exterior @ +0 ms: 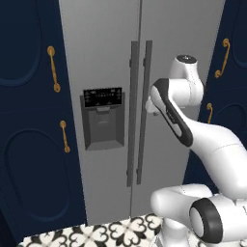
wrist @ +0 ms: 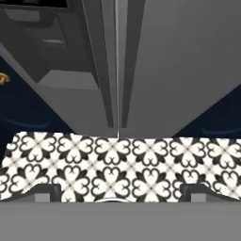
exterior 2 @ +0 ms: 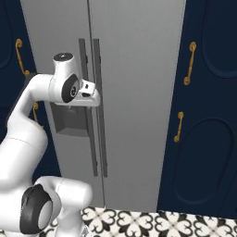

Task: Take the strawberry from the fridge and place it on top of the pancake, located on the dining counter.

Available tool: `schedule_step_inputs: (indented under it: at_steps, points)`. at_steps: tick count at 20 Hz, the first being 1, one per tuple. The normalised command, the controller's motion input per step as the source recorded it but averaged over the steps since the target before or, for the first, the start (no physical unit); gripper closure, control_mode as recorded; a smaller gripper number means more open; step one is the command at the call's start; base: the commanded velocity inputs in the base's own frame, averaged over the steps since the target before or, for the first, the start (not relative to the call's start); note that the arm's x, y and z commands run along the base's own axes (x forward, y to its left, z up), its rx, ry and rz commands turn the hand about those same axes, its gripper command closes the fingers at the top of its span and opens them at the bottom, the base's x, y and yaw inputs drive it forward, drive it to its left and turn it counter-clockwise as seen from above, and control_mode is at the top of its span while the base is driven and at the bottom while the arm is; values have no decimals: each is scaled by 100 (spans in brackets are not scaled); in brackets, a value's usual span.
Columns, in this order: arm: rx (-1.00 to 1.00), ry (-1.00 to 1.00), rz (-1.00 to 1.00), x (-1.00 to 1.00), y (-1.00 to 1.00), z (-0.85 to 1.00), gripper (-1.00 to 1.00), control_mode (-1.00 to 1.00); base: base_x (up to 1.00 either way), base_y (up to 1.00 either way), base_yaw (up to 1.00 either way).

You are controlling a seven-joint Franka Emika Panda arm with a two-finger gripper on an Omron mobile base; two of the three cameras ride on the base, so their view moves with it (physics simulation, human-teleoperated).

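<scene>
Left base view: navy cabinet panels with brass handles (exterior: pixel 54 68) flank the tall grey side-by-side fridge (exterior: pixel 106 48), whose two doors are shut; a black dispenser panel (exterior: pixel 102 97) sits on its left door, and two long vertical grey handles (exterior: pixel 139 113) meet at the centre seam. The white arm rises at the right, its hand close in front of the handles. In the hand view the two-finger gripper (wrist: pixel 118 190) has its dark tips spread wide apart, holding nothing, above black-and-white patterned floor tiles (wrist: pixel 117 162).
</scene>
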Motion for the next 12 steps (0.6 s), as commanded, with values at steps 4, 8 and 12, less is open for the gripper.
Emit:
schedule_step_inputs:
  at_steps: [4,8,12]
  points:
    - [1,-22,2,57,-4,-11,-100,-100,0,0,0]
    - [0,-32,0,99,0,0,-100,-100,0,0,0]
    - [1,-10,-8,91,-2,2,-100,-100,0,0,0]
